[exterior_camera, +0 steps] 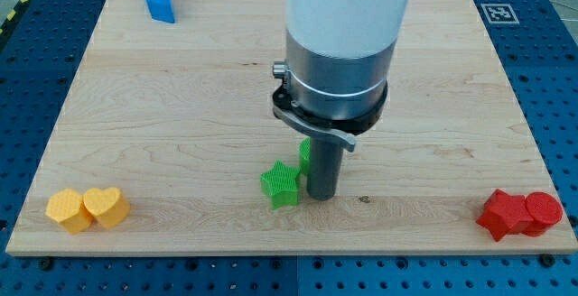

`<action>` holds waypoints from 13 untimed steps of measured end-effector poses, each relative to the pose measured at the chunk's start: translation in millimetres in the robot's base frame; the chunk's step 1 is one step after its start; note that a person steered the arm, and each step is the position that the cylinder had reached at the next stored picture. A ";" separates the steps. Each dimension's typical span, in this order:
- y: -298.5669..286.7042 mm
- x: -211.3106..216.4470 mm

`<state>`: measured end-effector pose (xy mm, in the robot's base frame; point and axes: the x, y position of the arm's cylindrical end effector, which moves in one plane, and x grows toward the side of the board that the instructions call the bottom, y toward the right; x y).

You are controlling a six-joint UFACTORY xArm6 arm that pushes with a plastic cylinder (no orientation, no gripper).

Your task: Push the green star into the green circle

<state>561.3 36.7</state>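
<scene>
The green star (281, 184) lies on the wooden board a little below its middle. The green circle (305, 154) is just up and right of the star, mostly hidden behind my rod, with only its left edge showing. My tip (322, 195) rests on the board right next to the star's right side and below the green circle. The star and the circle look very close or touching.
A blue block (159, 0) sits near the board's top left. A yellow hexagon (69, 210) and a yellow heart (107, 207) touch at the bottom left. A red star-like block (504, 214) and a red circle (543, 212) touch at the bottom right.
</scene>
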 end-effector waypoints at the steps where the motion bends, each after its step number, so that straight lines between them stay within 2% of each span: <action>1: 22.0 -10.3; 2: 21.5 -48.3; 3: -21.5 -64.2; 4: -50.0 -64.5; 5: -32.0 -71.0; 6: -5.4 -51.5; 7: -5.1 -1.9; 8: -1.3 24.4; 10: -53.8 30.5; 12: -42.9 38.3; 13: -40.5 57.3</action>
<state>618.6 -3.8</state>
